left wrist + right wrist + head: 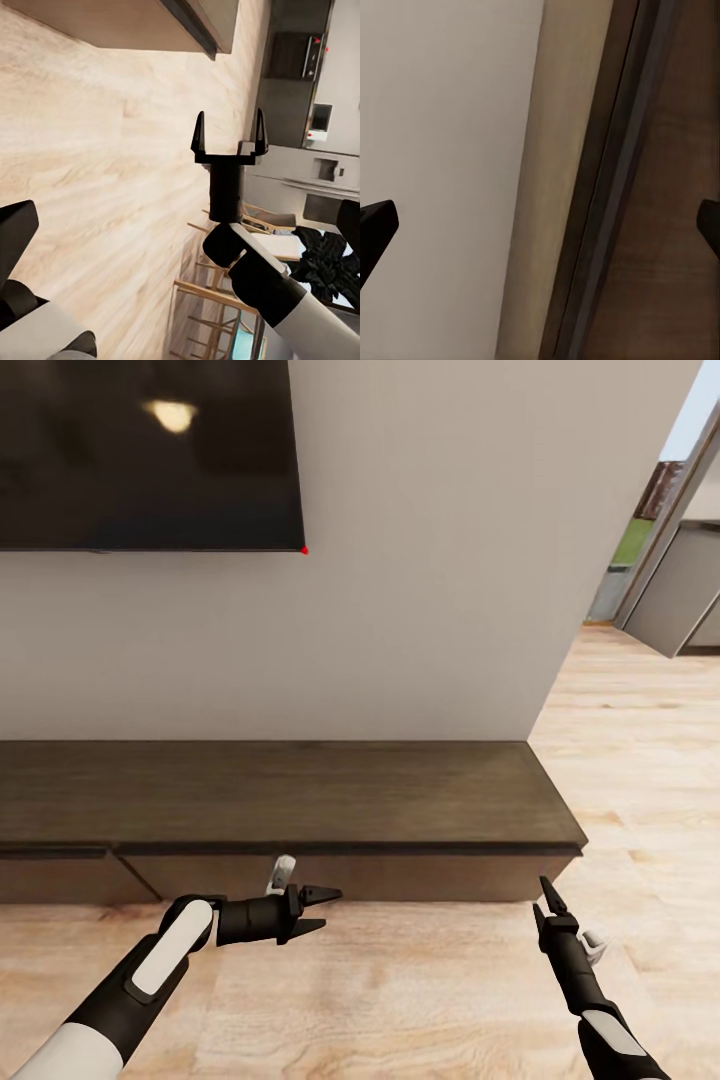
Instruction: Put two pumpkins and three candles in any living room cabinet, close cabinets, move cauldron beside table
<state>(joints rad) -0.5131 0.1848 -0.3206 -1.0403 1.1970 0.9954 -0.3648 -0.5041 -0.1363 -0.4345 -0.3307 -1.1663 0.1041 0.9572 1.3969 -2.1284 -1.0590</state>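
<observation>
The main risk, as a judgement, is a fingertip catching the cabinet (290, 800) edge, since its drawer fronts have no handles. The left gripper (322, 909), jaws spread and empty, sits just in front of the cabinet's drawer front; the right gripper (549, 894), also spread and empty, hangs near the cabinet's right corner.

Even soft light, television (150, 450) glare

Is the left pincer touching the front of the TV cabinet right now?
Cannot tell. In the head view the left pincer overlaps the cabinet front, its tips pointing sideways along it, but no view shows the contact or a gap plainly.
</observation>
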